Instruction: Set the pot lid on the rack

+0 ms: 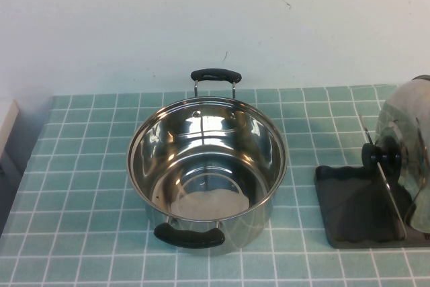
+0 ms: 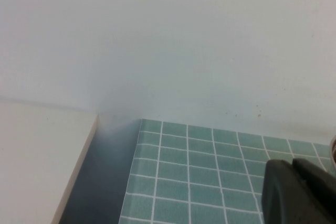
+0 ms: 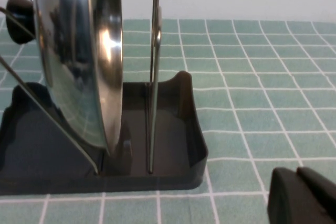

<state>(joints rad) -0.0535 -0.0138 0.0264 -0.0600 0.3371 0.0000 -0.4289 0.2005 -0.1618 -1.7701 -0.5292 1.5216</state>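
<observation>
The pot lid stands on edge in the rack at the table's right side, its black knob facing the pot. In the right wrist view the lid leans between wire dividers of the dark grey rack. My right gripper is shut and empty, low over the tiles beside the rack and apart from it. My left gripper is shut and empty at the table's near side, well short of the far left corner. Neither gripper shows in the high view.
The steel pot with two black handles stands open in the middle of the green tiled table. A white wall runs behind. A pale surface lies off the table's left edge.
</observation>
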